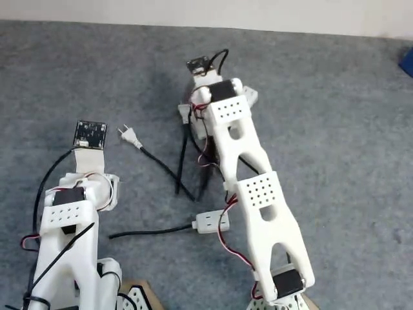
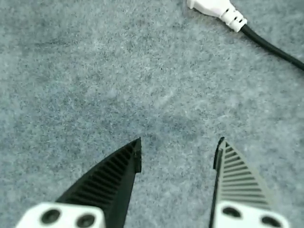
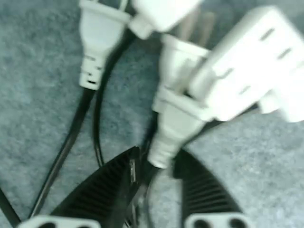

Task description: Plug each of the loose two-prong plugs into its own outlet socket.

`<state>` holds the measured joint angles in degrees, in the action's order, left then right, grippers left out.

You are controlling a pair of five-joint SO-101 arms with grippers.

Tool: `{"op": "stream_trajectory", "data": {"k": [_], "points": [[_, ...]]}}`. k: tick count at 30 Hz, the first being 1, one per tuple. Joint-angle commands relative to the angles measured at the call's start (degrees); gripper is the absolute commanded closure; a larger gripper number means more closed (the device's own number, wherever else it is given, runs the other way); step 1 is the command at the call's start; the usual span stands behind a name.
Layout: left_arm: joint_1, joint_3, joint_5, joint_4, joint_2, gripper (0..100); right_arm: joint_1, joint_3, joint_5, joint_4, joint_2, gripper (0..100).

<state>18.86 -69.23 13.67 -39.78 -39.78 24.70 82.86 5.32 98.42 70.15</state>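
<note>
On my left side, I am holding the left pincer (image 2: 179, 142) open above the grey table (image 1: 335, 129), with nothing between its 2 fingers. Just beyond its tips, 1 loose plug (image 1: 129, 135) is lying flat, its prongs pointing away from my right arm and its black cable (image 1: 164, 169) trailing off toward the middle of the table. I judge that I am holding this pincer wide because that plug is the nearest thing for it to take, and open fingers can come down around the plug's body.

Moving toward the middle, a white socket block (image 1: 210, 223) is sitting on the table just beside my right arm, with its own dark lead running off to the left. I cannot make out any plug sitting in it.

On my right side, I am reaching far out and closing the right pincer on a white plug (image 3: 171, 118), the fingers coming together around its narrow rear end where the cable leaves. I take it that I am going for its tail so the 2 prongs are left free to enter a slot. A white multi-socket adapter (image 3: 256, 61) is lying right against that plug, overlapping its front, and I cannot tell whether the prongs are touching it. A spare plug (image 3: 97, 42) is lying just beside them, apart from my fingers.
</note>
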Motion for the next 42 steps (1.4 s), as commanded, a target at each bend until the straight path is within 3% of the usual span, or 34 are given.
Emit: {"op": "stream_trajectory", "data": {"k": [1,8,16,19,27,37,42], "points": [[-1.10,0.22,-0.26,0.97,-1.27,75,-1.63,2.24,0.70,0.22,-4.53,97.2],[-1.45,0.13,-0.26,0.97,-1.27,75,-3.03,2.42,0.70,-0.48,-5.05,99.3],[-3.21,-1.10,2.02,2.37,-1.27,75,-9.36,18.59,0.70,2.86,-5.67,99.2],[-3.21,-1.10,2.02,2.46,-1.27,75,-10.24,14.64,0.53,2.86,-8.22,99.2],[-3.30,-1.10,2.11,2.46,-1.27,75,-7.34,-8.84,2.02,2.86,-22.99,99.2],[-3.30,-0.66,2.11,2.29,-1.19,75,5.76,-61.49,26.37,2.77,-64.66,99.1],[-3.21,-0.66,2.11,2.29,-1.19,75,4.62,-79.16,32.35,1.54,-84.62,99.1]]}}
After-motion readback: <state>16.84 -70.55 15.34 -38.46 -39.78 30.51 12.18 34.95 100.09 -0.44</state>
